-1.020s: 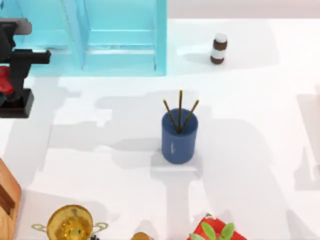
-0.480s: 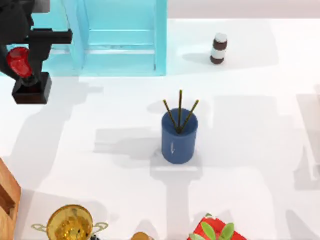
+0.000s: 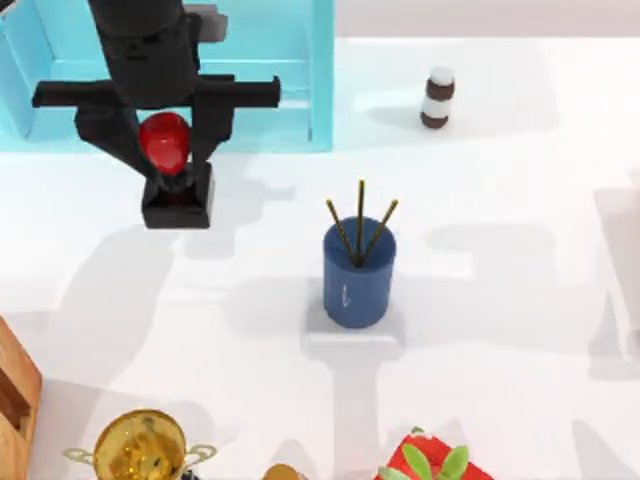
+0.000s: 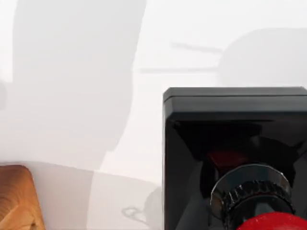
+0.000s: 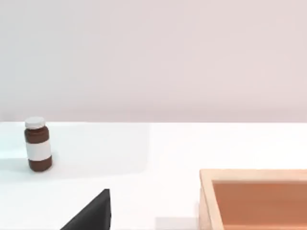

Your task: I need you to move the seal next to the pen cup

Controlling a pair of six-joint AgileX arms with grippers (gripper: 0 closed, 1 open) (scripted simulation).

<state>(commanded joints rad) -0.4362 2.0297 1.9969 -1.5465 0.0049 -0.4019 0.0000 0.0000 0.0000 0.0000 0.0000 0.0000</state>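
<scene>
The seal [image 3: 166, 141], a glossy red knob on a black square block, hangs above the table in front of the teal shelf. My left gripper [image 3: 165, 142] is shut on the knob, one finger on each side. In the left wrist view the seal's black block [image 4: 235, 139] is close up, with the red knob [image 4: 276, 223] beneath the lens. The pen cup [image 3: 357, 280], dark blue with three pencils, stands mid-table, to the right of the seal and nearer the front. My right arm is parked beyond the table's right side.
A teal shelf unit [image 3: 250, 90] spans the back left. A brown-and-white bottle [image 3: 437, 97] stands at the back right. Along the front are a golden trophy [image 3: 140, 450], a wooden block [image 3: 15, 400] and a red pot with green leaves [image 3: 432, 465]. A wooden box [image 5: 254, 199] is nearby.
My left gripper has carried the seal up off the table's left edge and to the right, closer to the pen cup. The cup and bottle have not moved.
</scene>
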